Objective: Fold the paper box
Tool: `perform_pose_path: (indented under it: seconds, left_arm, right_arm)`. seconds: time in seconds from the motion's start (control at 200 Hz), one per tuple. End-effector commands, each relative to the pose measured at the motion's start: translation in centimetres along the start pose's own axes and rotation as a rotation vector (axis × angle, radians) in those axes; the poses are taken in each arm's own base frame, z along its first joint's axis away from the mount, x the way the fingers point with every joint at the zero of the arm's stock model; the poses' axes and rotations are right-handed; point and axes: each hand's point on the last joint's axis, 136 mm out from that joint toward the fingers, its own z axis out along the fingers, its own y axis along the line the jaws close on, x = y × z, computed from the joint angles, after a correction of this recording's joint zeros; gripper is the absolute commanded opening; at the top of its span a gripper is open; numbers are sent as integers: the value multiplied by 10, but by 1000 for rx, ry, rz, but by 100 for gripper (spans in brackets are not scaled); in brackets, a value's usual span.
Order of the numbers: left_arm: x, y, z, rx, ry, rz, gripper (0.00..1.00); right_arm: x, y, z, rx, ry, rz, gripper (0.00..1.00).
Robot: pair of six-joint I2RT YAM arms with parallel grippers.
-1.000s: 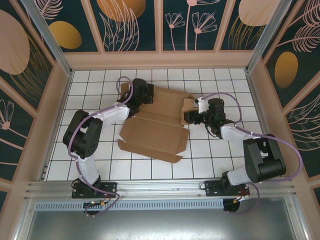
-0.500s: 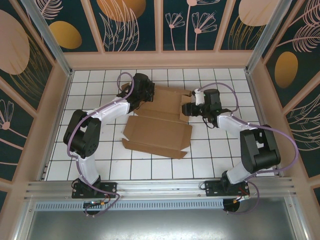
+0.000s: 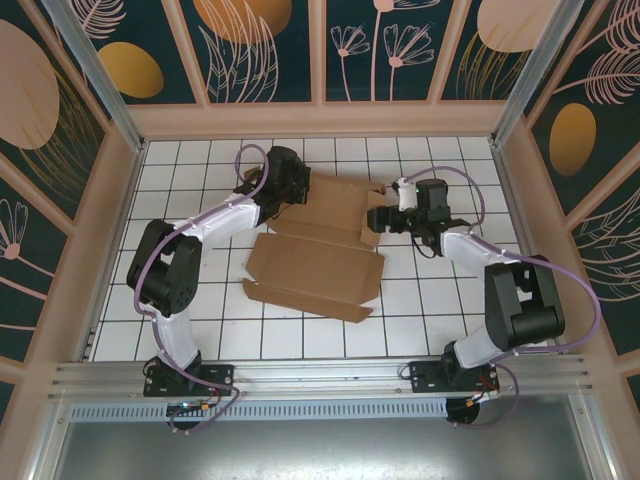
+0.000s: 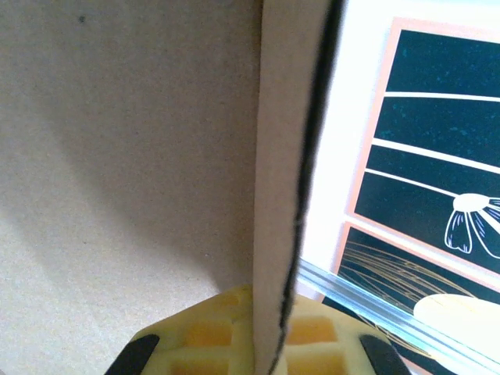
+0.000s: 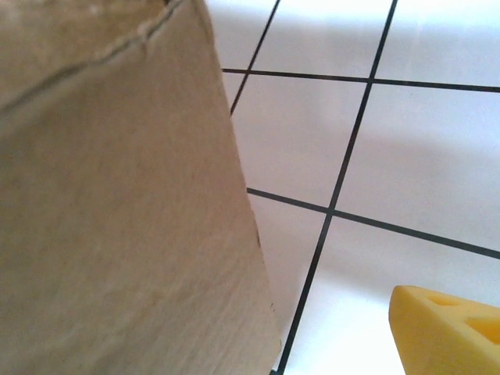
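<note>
The paper box (image 3: 315,255) is a brown cardboard sheet lying partly folded on the tiled table, with a near panel and a far panel. My left gripper (image 3: 284,186) is at its far left corner, shut on an upright flap. In the left wrist view that flap (image 4: 285,156) runs edge-on between my yellow pads (image 4: 207,332). My right gripper (image 3: 379,216) is at the box's right end, open. In the right wrist view a cardboard flap (image 5: 117,203) stands to the left, and one yellow fingertip (image 5: 449,332) is well clear of it.
The white tiled table (image 3: 440,310) is boxed in by a wooden rim (image 3: 320,120) and patterned wall panels. An aluminium rail (image 3: 320,375) runs along the near edge by the arm bases. Bare tiles lie right of the flap (image 5: 391,156).
My right gripper has moved toward the far side along the box's right end and its jaws have opened wider. The near panel shifted slightly right. The left gripper has stayed shut on its flap.
</note>
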Motion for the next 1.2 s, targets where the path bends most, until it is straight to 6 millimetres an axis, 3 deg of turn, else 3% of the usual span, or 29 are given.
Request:
perform_pose_path:
  seconds: [0.0,0.25,0.395,0.565,0.956,1.196]
  left_arm:
    - [1,14,-5,-64,19,15,0]
    - [-2,13,-6,-64,-2,37,0]
    - [-5,15,-5,-100,-22,47,0]
    - [-13,17,-7,-148,-81,38,0]
    - [-6,7,4,-51,-35,-3,0]
    - [2,-6,-3,106,33,-11,0]
  right_arm:
    - [-13,10,-16,-96,-81,-23,81]
    - [-5,24,-36,-258,-123,-9,73]
    - [-8,30,-41,-327,-141,15,74]
    - [-4,24,-30,-304,-105,49,82]
    - [24,33,-3,-219,9,35,79]
    - [13,27,-3,-87,-52,-18,77]
